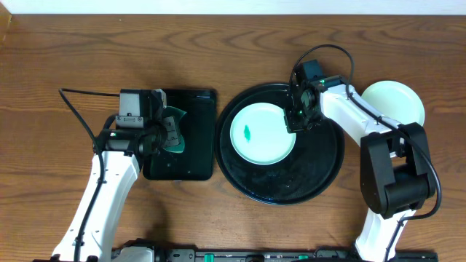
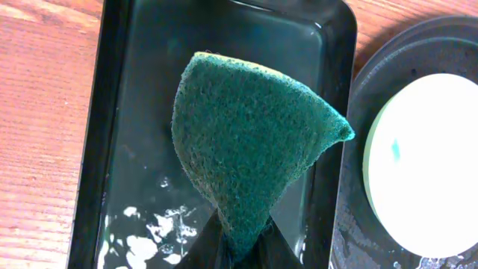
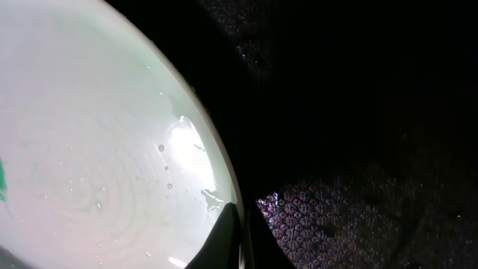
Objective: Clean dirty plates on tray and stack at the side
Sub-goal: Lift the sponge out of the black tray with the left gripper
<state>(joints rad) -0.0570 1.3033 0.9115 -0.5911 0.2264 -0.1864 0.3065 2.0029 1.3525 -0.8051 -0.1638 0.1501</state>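
Your left hand [image 2: 237,240] is clenched on the green sponge [image 2: 254,149], pinching it at its lower end so that it fans upward in a folded wedge. It hangs over the small rectangular black tray [image 2: 105,112], whose floor is wet with droplets and specks of foam. Your right hand [image 1: 297,120] is closed, its tips down at the right rim of the pale mint plate [image 1: 262,135]; you cannot tell from the wrist view whether the rim is actually pinched between them. That plate lies left of centre on the round black tray [image 1: 320,167], with a small green smear [image 1: 247,132] left of its middle and water beading near its rim. Another pale plate [image 1: 397,98] sits on the desk [image 1: 73,44] just right of the round tray, partly behind your right arm.
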